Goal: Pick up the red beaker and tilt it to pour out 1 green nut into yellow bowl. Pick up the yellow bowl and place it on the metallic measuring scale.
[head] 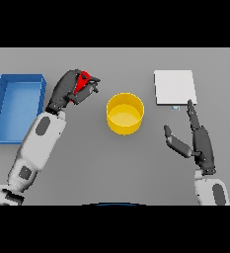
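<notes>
My left hand (69,89) is shut on the red beaker (82,82), of which only a small red part shows between the fingers, left of the yellow bowl (125,113). The bowl stands at the table's middle; I see no nut in it. The metallic measuring scale (174,87) is a pale square plate at the back right. My right hand (198,138) is open, fingers straight and pointing toward the scale's near edge, right of the bowl. The green nut is not in view.
A blue tray (2,106) lies at the far left, beside my left arm.
</notes>
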{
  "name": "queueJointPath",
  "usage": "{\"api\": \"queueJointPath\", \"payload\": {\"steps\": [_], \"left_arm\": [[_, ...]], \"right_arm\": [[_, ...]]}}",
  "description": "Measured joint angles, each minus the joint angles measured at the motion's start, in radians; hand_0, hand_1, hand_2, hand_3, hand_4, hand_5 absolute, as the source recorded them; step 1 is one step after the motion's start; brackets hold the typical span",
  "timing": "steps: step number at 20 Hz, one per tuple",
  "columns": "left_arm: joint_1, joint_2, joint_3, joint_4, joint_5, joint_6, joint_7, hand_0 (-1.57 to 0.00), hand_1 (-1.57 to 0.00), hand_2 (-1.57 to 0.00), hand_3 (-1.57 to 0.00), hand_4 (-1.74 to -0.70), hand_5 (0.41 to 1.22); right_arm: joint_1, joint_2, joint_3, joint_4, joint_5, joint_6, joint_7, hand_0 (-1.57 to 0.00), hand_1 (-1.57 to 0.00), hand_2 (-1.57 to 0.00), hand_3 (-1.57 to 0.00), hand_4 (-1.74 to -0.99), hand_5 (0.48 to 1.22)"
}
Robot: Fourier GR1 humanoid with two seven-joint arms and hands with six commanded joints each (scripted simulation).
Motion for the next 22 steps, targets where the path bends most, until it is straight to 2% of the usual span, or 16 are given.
{"api": "queueJointPath", "payload": {"steps": [2,6,8,11,13,14,15,16,18,20,22], "left_arm": [[-0.019,0.002,-0.028,0.019,-0.021,0.001,0.018,-1.57,-1.57,-1.57,-1.56,-1.73,1.114],[-0.095,0.043,-0.140,0.047,-0.162,0.006,0.130,-1.57,-1.57,-1.57,-1.57,-1.74,1.133],[-0.127,0.068,-0.219,0.056,-0.246,-0.010,0.155,-1.57,-1.57,-1.57,-1.57,-1.74,1.127],[-0.183,0.100,-0.320,0.093,-0.352,-0.038,0.170,-1.57,-1.57,-1.57,-1.57,-1.74,1.173],[-0.206,0.116,-0.371,0.093,-0.394,-0.066,0.165,-1.57,-1.57,-1.57,-1.57,-1.74,1.190],[-0.227,0.124,-0.393,0.113,-0.420,-0.070,0.162,-1.57,-1.57,-1.57,-1.57,-1.69,1.196],[-0.249,0.129,-0.414,0.111,-0.438,-0.089,0.160,-1.57,-1.57,-1.57,-1.57,-1.65,1.201],[-0.267,0.132,-0.439,0.131,-0.458,-0.106,0.151,-1.57,-1.57,-1.57,-1.57,-1.67,1.205],[-0.320,0.148,-0.486,0.137,-0.491,-0.167,0.140,-1.57,-1.57,-1.57,-1.39,-1.69,1.211],[-0.358,0.147,-0.540,0.144,-0.517,-0.230,0.127,-1.57,-1.57,-1.57,-1.28,-1.70,1.215],[-0.400,0.134,-0.595,0.175,-0.552,-0.255,0.092,-1.57,-1.57,-1.57,-1.38,-1.71,1.217]], "right_arm": [[-0.014,0.006,0.004,0.003,0.004,-0.002,0.020,0.00,0.00,0.00,0.00,-1.254,0.680],[0.008,0.007,0.011,-0.004,0.004,0.004,-0.001,0.00,0.00,0.00,0.00,-1.254,0.687],[-0.004,0.011,0.009,-0.007,-0.007,0.008,0.008,0.00,0.00,0.00,0.00,-1.256,0.690],[0.006,0.015,0.015,-0.014,0.001,0.006,0.014,0.00,0.00,0.00,0.00,-1.270,0.700],[0.002,0.008,0.008,-0.015,-0.004,0.007,0.023,0.00,0.00,0.00,0.00,-1.274,0.704],[0.018,0.012,0.013,-0.022,-0.005,0.009,0.003,0.00,0.00,0.00,0.00,-1.282,0.705],[0.012,0.014,0.016,-0.022,0.003,0.005,0.015,0.00,0.00,0.00,0.00,-1.284,0.705],[0.010,0.026,0.019,-0.024,0.000,0.000,0.013,0.00,0.00,0.00,0.00,-1.283,0.702],[0.012,0.028,0.015,-0.021,-0.014,0.008,0.003,0.00,0.00,0.00,0.00,-1.287,0.690],[0.013,0.035,0.003,-0.004,-0.030,0.005,-0.002,0.00,0.00,0.00,0.00,-1.292,0.678],[0.010,0.046,0.004,0.001,-0.032,-0.001,-0.012,0.00,0.00,0.00,0.00,-1.295,0.664]]}}
